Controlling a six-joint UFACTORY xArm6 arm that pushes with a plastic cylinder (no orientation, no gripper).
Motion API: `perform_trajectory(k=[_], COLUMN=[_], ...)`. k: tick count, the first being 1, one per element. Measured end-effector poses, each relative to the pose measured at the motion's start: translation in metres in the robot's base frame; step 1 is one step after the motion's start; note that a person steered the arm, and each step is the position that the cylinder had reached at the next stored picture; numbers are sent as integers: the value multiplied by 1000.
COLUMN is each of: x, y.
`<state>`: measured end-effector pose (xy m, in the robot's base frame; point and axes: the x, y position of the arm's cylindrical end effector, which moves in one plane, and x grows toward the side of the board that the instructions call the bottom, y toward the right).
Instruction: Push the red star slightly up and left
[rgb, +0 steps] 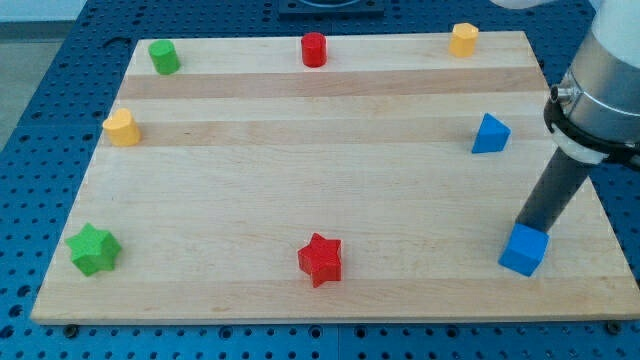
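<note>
We see the red star near the bottom edge of the wooden board, about midway across. My tip rests at the view's right, touching the top of the blue cube, well apart from the star. There are no jaws on this rod, so nothing spreads or pinches. A blue triangle sits above the cube. Along the top lie a green cylinder, a red cylinder and a yellow block; a yellow heart and a green star sit at the left
</note>
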<state>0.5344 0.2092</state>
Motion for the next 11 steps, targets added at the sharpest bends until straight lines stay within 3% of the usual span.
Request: perform_trajectory(k=[1, 3, 5, 7, 8, 9, 11], x=[-18, -35, -5, 61, 69, 67, -17], y=[-4, -92, -125, -129, -167, -205, -242])
